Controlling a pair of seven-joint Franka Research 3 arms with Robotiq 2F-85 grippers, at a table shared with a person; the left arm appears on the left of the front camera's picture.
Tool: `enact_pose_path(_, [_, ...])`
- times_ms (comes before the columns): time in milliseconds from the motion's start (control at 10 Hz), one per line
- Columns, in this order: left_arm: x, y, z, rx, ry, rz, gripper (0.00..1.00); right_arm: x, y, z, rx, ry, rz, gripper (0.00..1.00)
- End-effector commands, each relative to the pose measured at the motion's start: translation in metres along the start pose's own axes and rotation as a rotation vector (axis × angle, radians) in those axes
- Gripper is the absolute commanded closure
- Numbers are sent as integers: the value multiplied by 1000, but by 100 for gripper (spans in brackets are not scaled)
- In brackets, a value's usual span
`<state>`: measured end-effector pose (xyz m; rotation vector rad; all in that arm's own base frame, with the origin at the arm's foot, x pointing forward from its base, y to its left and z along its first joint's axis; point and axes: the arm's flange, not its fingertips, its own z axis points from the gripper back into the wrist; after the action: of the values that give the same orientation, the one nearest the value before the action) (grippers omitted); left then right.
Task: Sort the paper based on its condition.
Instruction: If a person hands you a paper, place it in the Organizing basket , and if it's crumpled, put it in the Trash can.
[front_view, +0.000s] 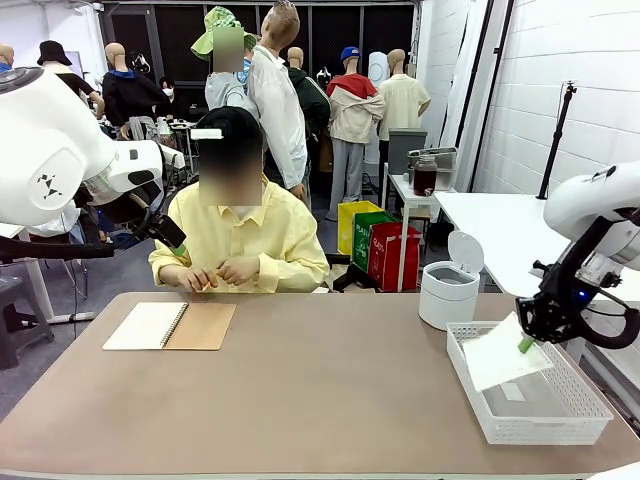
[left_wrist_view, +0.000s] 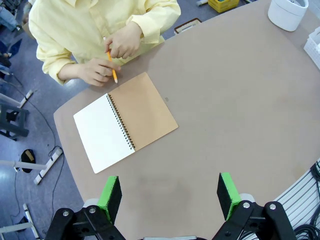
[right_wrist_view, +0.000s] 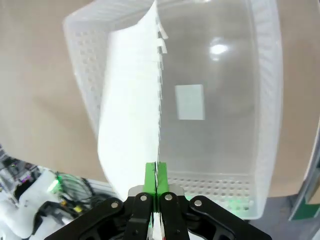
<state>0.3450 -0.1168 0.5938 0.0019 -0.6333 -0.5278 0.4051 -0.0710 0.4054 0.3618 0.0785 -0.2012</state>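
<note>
At the lower right of the front view, the right gripper (front_view: 526, 344) is pinching its fingers tight on the edge of a white sheet of paper (front_view: 503, 357), which is hanging tilted over the upper-left part of the white basket (front_view: 545, 426). In the left wrist view, the left gripper (left_wrist_view: 170, 192) is hovering over the table (left_wrist_view: 225, 100), fingers spread wide and gripping nothing, below the open notebook (left_wrist_view: 125, 122).

The brown round-cornered table (front_view: 320, 400) carries three things — an open spiral-bound notebook with a tan cover (front_view: 170, 326) at far left, a white perforated plastic basket (front_view: 540, 428) at right, and a white round bin (front_view: 446, 298), lid up, just behind it.
</note>
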Motion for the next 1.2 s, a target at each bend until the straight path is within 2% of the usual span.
enact_pose_path(0, [0, 0, 1, -4, 6, 1, 0, 11, -7, -9, -64, -23, 24, 100])
enact_pose_path(200, [0, 0, 1, -4, 6, 1, 0, 21, -2, -17, -111, -60, 32, 100])
enact_pose_path(500, [0, 0, 1, -4, 6, 1, 0, 36, 0, -28, -153, -115, 125, 100])
enact_pose_path(1100, [0, 0, 1, -4, 6, 1, 0, 38, 23, -51, -202, -51, 95, 100])
